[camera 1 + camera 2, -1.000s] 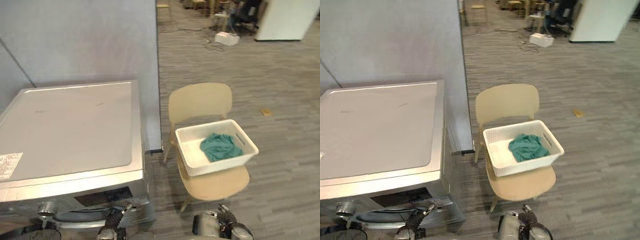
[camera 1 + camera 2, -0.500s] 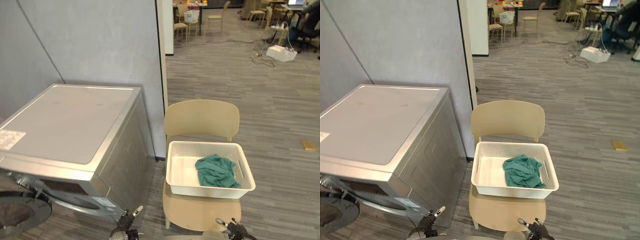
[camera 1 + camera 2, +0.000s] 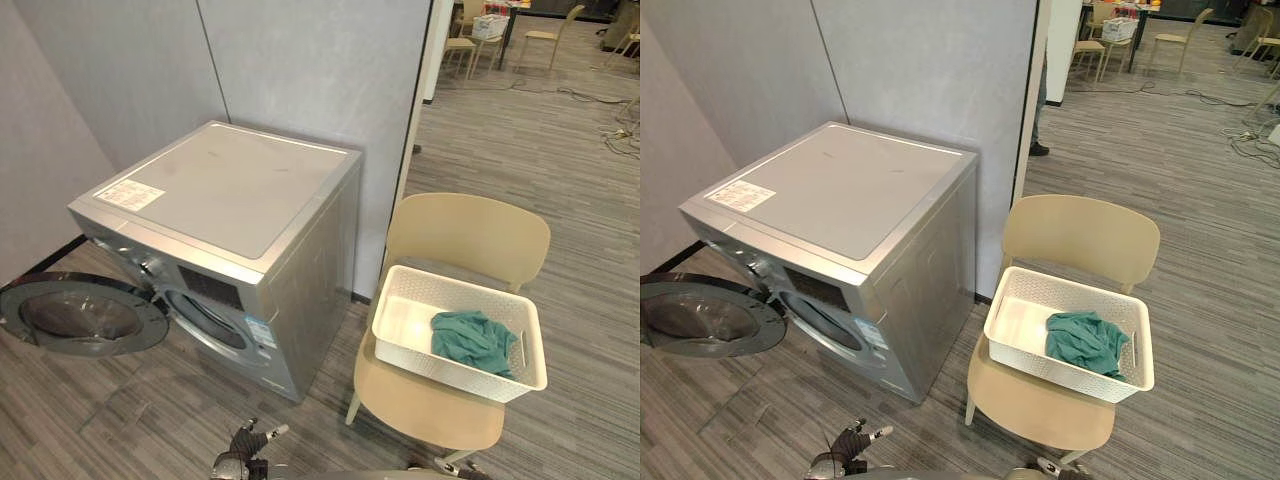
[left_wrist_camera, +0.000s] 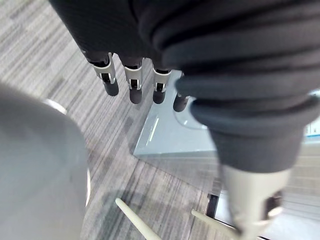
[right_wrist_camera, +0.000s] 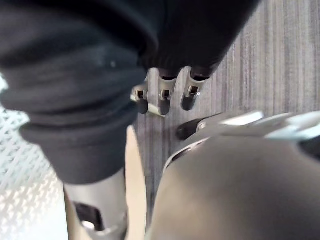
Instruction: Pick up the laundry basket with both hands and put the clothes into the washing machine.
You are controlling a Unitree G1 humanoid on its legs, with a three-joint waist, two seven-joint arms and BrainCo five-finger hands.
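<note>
Our left hand [image 4: 133,86] fingers [image 4: 108,81] straight, empty | our right hand [image 5: 163,95] fingers [image 5: 192,96] relaxed, empty | basket [image 3: 450,368] with green cloth [image 3: 470,338] on chair [image 3: 468,232] beside washing machine [image 3: 235,190]

Left hand [image 3: 244,462]: cut by the bottom edge in the eye views. Right hand [image 5: 163,96]: in its wrist view mostly behind its own dark cover, thumb a close blur.

Washing machine [image 3: 230,190]: drum opening [image 3: 208,320] seen at a steep angle, dark inside, contents cannot be told. Door [image 3: 82,315]: left part cut by the edge in the right eye view. Label [image 3: 130,193] on the machine top: print too small to read.

Chair [image 3: 470,235]: seat mostly under the basket [image 3: 440,368]; rear legs hidden. Clothes [image 3: 472,338]: bunched, piece count cannot be told; basket floor beneath them hidden.

Person's shoe [image 3: 1038,149]: the rest is behind the partition [image 3: 930,80].
</note>
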